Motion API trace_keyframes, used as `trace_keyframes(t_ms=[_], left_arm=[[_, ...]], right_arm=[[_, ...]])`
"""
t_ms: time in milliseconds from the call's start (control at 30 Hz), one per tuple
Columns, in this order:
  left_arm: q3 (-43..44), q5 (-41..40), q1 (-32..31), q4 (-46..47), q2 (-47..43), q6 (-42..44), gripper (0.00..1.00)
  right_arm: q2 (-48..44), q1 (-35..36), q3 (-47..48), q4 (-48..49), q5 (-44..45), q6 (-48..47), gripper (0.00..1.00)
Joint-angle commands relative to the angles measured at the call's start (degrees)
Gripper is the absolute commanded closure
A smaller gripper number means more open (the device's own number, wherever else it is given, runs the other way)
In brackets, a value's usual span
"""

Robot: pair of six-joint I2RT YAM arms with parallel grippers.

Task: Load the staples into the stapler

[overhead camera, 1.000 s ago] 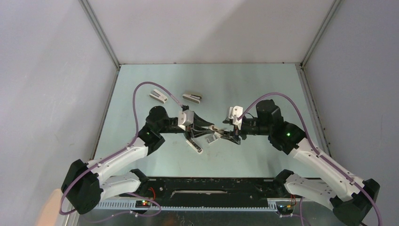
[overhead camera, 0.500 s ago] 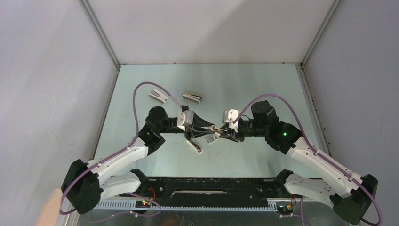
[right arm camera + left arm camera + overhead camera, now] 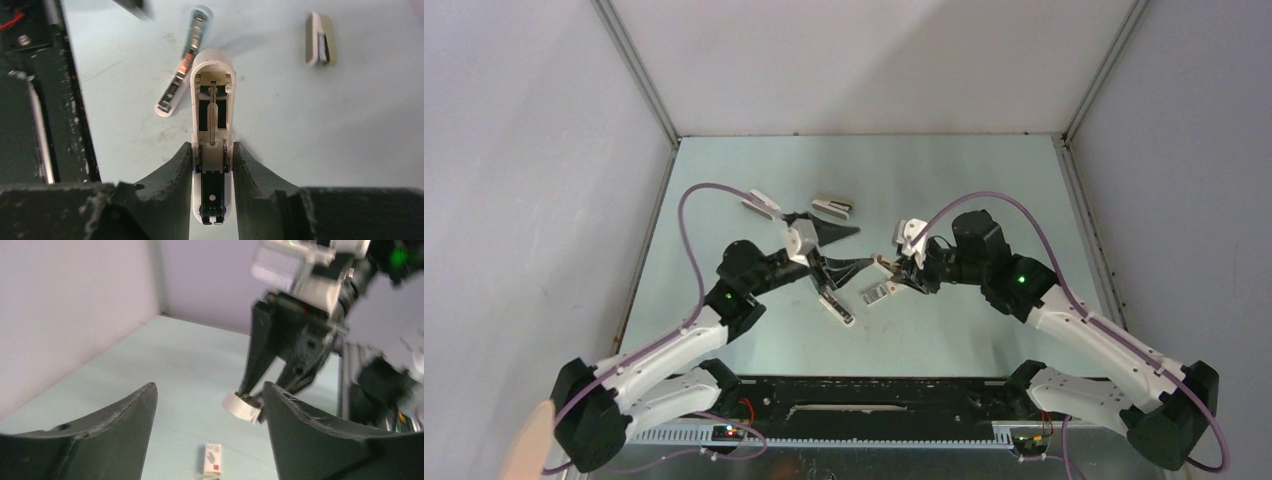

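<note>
The stapler [image 3: 835, 303], slim, pale bluish-white with silvery metal, lies on the table left of centre; the right wrist view shows the stapler [image 3: 182, 70] lying free. The staples [image 3: 876, 293], a small white box with a grey tray, rest just right of it, and the staples [image 3: 212, 459] sit below my left gripper. My right gripper [image 3: 212, 146] is shut on a small white stub [image 3: 212, 100] with a spring and dark metal channel inside. It hangs above the table as a white stub [image 3: 241, 407]. My left gripper [image 3: 209, 386] is open, empty and apart from it.
Two stubby wedge-shaped staplers [image 3: 761, 203] [image 3: 832, 207] lie behind the left gripper [image 3: 862, 246]; one wedge [image 3: 314, 40] appears in the right wrist view. The black base rail [image 3: 854, 400] runs along the near edge. Grey walls enclose the pale green table [image 3: 964, 180].
My right gripper closed on the white stub that the left gripper was holding. The left gripper then opened, let go and drew back towards the rear left.
</note>
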Motion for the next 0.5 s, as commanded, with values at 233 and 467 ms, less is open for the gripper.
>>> trace_keyframes(t_ms=[233, 467], left_arm=[[15.77, -49.41, 0.12, -49.57, -18.11, -17.44, 0.0], [19.94, -51.93, 0.15, -66.56, -22.33, -14.56, 0.0]], right_arm=[[11.25, -4.35, 1.71, 16.51, 33.65, 29.35, 1.0], [21.62, -6.14, 3.61, 19.28, 39.01, 40.78, 1.0]])
